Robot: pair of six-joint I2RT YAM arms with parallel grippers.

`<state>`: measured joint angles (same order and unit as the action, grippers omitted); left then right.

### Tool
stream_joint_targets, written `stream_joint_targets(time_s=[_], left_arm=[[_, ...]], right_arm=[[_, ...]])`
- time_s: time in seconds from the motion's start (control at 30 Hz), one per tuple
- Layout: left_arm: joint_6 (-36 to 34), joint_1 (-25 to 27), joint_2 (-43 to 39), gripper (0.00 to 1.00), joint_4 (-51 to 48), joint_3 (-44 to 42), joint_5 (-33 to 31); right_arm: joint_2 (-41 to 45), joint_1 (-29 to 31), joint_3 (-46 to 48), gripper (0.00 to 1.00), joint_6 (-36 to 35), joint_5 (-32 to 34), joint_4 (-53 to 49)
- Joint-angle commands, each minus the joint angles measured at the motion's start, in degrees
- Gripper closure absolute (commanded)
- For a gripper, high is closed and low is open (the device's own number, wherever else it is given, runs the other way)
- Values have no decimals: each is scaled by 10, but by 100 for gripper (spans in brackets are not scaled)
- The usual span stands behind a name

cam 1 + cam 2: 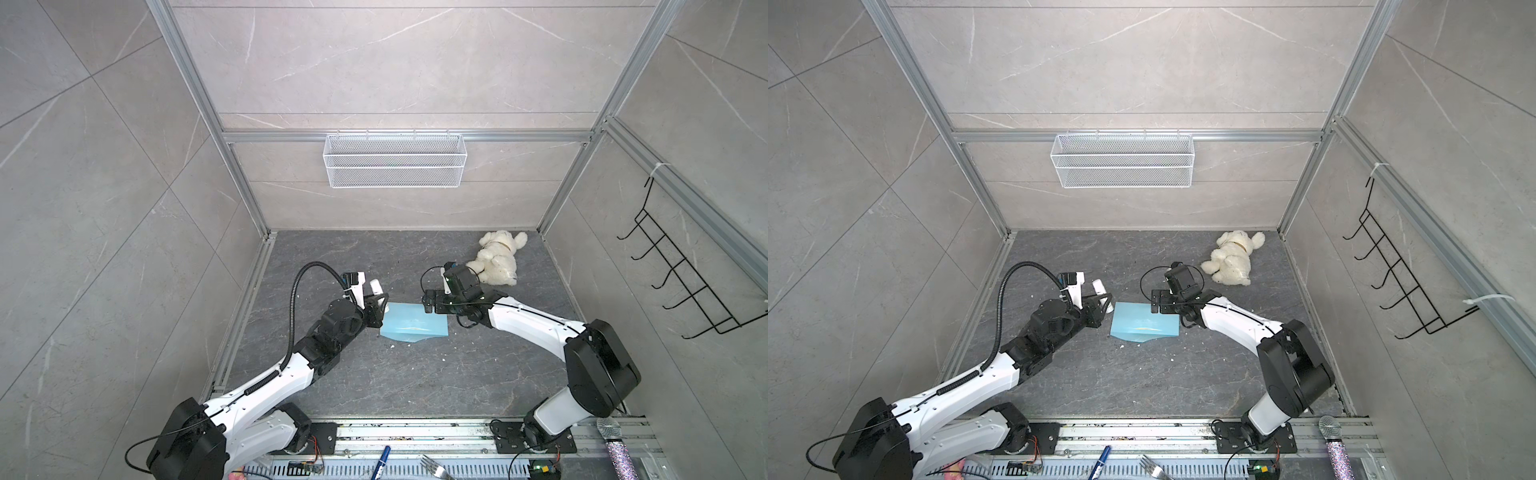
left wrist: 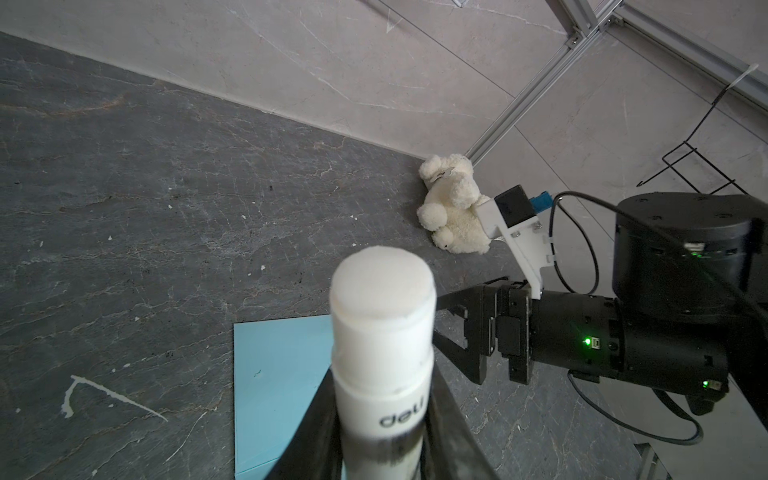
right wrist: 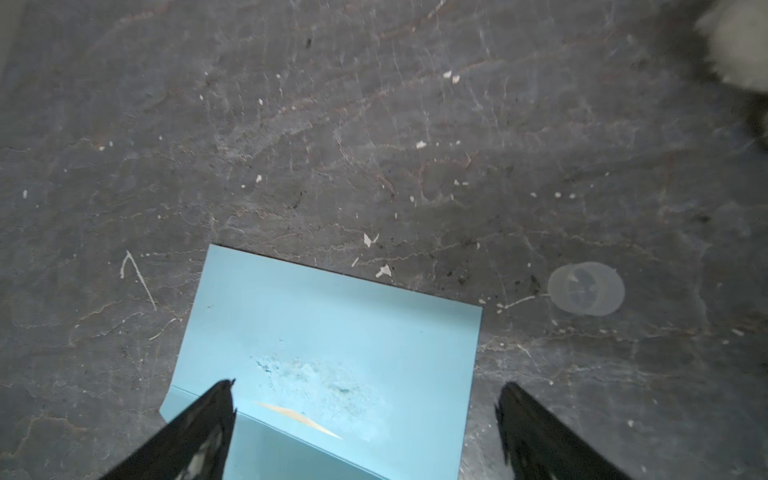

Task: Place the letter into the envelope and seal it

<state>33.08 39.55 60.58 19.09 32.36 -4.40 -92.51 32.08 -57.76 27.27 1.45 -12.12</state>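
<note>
The tan paper letter (image 3: 300,417) looks already inside: only a thin sliver of it shows at the mouth of the long light blue paper envelope (image 1: 415,322). Sealing is what remains, by my reading, as the triangular flap is open and lies flat.

The envelope rests around the middle of the dark grey stone-patterned bench (image 1: 374,386), between the two arms. Its long axis runs left to right, roughly parallel to the bench's front edge and slightly skewed. The flap points toward that front edge. A scuffed, whitish patch sits on its body near the mouth; whether this is glue is unclear.

The left gripper (image 1: 379,300), just beside the envelope's left end, is clamped partway on an uncapped white plastic glue stick (image 2: 382,332). The right gripper (image 3: 368,384) is spread wide and grips nothing, hanging over the envelope's right end.
</note>
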Motion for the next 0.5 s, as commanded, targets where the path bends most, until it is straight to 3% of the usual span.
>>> stream_joint_targets(time_s=[0.0, 0.47], left_arm=[[4, -5, -8, 100, 17, 20, -1], [6, -10, -4, 100, 21, 21, 5]], right_arm=[[-26, -2, -22, 1, 16, -23, -17], [-68, -11, -24, 1, 26, -15, -37]])
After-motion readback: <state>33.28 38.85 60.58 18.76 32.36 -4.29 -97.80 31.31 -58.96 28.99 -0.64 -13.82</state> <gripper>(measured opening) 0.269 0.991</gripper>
